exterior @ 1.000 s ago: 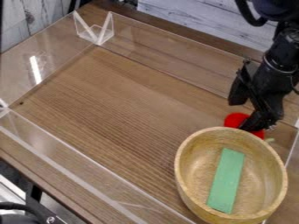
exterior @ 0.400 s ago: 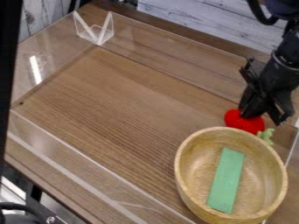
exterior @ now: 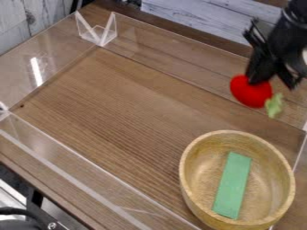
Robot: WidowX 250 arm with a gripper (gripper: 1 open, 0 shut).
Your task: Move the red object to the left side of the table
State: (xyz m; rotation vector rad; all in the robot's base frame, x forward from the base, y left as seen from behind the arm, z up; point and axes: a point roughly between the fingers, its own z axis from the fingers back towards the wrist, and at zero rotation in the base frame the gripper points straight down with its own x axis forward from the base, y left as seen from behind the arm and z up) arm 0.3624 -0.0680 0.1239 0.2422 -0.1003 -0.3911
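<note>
The red object (exterior: 250, 89) is a small rounded toy with a green leafy stem (exterior: 275, 106). It hangs above the right side of the table (exterior: 132, 99), lifted clear of the wood. My gripper (exterior: 261, 77) is shut on its top, coming down from the upper right corner. The fingers (exterior: 257, 70) are dark and partly cover the toy's upper edge.
A round pale wooden bowl (exterior: 195, 170) holding a flat green bar (exterior: 234, 184) sits at the front right. Low clear acrylic walls (exterior: 60, 171) edge the tabletop. A small clear stand (exterior: 96, 30) sits at the back left.
The gripper closed on the red toy and lifted it off the table, rising up and slightly back. The bowl and green bar stayed put.
</note>
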